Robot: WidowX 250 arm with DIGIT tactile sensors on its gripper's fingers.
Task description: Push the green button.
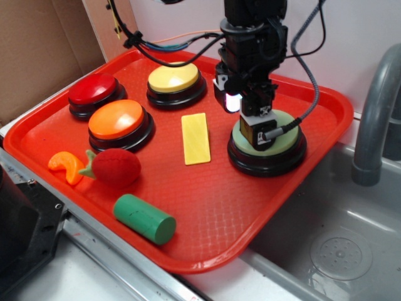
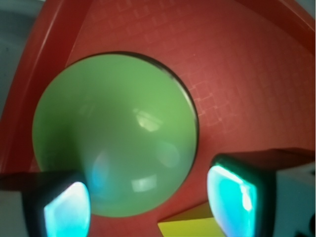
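Right now the green button [image 1: 267, 139] sits on its black base toward the right side of the red tray [image 1: 207, 248], and the gripper [image 1: 258, 130] is off-centre over its dome, seemingly touching or just above it — not the ideal spot, I judge, since pressing near the middle drives the cap straight down rather than tipping it. From the wrist camera the pale dome [image 2: 116, 133] fills about a third of the frame, with one fingertip [image 2: 66, 207] at the lower left and the other at the lower right, well apart, so the jaws stand open and hold nothing. Whether the cap is already depressed I cannot tell. Moving outward, a flat yellow rectangle [image 1: 195, 138] lies just left of the button, likely a distractor. Counting: four domed buttons in all, with yellow [image 1: 173, 78], red [image 1: 93, 89] and orange [image 1: 115, 119] ranged along the back and left. Toward the near-left of the tray rest one dark green cylinder [image 1: 144, 219], one red strawberry toy [image 1: 114, 167] and one orange slice [image 1: 66, 165]. A grey sink [image 1: 338, 251] adjoins the tray's right.
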